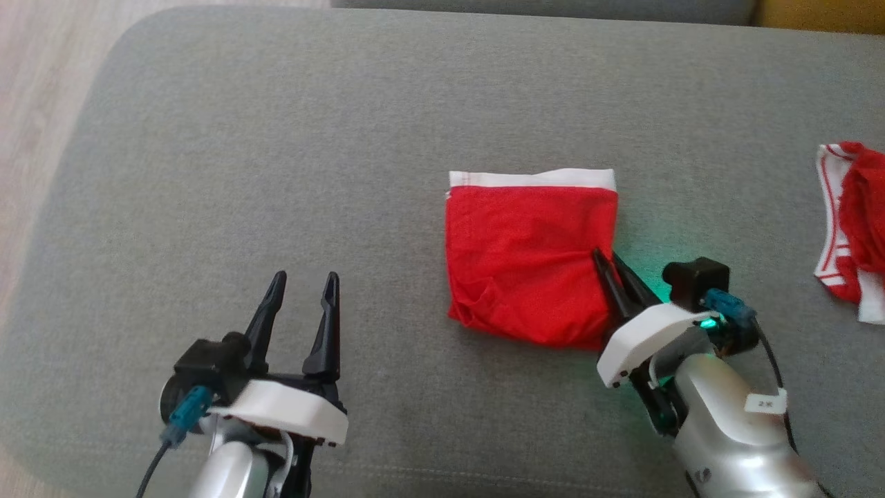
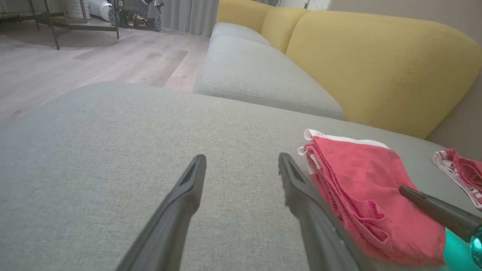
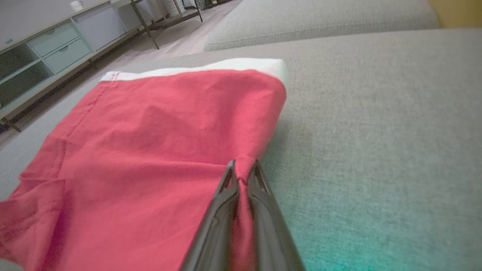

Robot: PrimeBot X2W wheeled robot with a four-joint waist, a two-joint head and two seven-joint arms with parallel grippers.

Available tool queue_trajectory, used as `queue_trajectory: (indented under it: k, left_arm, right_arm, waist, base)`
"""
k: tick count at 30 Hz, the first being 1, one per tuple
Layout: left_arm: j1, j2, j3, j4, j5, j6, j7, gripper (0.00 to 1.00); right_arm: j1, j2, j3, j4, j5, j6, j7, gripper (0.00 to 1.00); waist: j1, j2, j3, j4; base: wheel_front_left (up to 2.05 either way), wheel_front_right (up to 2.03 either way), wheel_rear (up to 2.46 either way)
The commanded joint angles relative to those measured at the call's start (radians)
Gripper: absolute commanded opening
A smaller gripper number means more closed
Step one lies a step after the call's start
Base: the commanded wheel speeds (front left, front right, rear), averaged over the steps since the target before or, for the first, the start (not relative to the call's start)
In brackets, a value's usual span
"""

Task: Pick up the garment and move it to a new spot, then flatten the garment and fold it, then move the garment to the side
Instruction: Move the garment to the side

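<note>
The garment [image 1: 529, 259] is red with a white waistband, folded into a rough square on the grey cushion [image 1: 276, 173]. My right gripper [image 1: 605, 257] is shut on the garment's right edge; in the right wrist view a pinch of red cloth [image 3: 243, 173] sits between the closed fingers. The garment [image 2: 361, 188] also lies at the right of the left wrist view. My left gripper [image 1: 304, 283] stands open over bare cushion, well to the garment's left, with nothing between its fingers [image 2: 188, 188].
A second red and white garment [image 1: 854, 221] lies crumpled at the cushion's right edge. Yellow sofa backrests [image 2: 376, 60] rise behind. Wooden floor [image 1: 28, 104] runs along the cushion's left side, with shelving and drawers [image 3: 56, 45] beyond.
</note>
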Motion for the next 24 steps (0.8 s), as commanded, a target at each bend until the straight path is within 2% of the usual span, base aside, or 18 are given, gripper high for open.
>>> queue_trajectory:
  k: [1,7,12,24]
  left_arm:
    - [-0.04,0.002,0.037,-0.03,0.002,0.002,-0.012,1.0]
    - [-0.044,0.002,0.048,-0.038,0.001,-0.002,-0.012,1.0]
    - [-0.056,0.002,0.049,-0.047,0.003,-0.009,-0.012,1.0]
    - [-0.102,0.002,0.044,-0.046,0.038,-0.034,-0.012,1.0]
  right_arm:
    - [-0.042,-0.006,0.032,-0.016,-0.028,-0.001,-0.026,0.0]
    - [-0.077,-0.085,0.058,-0.032,-0.145,-0.001,-0.064,0.0]
    - [-0.083,-0.201,0.071,-0.109,-0.197,-0.001,-0.07,0.0]
    - [-0.156,-0.541,0.124,-0.244,-0.092,-0.001,0.039,0.0]
  waist:
    - [-0.0001,0.0,-0.002,-0.015]
    - [-0.0001,0.0,-0.009,-0.078]
    - [-0.0001,0.0,-0.001,-0.139]
    - [-0.0001,0.0,0.086,-0.257]
  base:
    - [0.0,0.0,0.0]
    - [0.0,0.0,0.0]
    - [0.0,0.0,0.0]
    - [0.0,0.0,0.0]
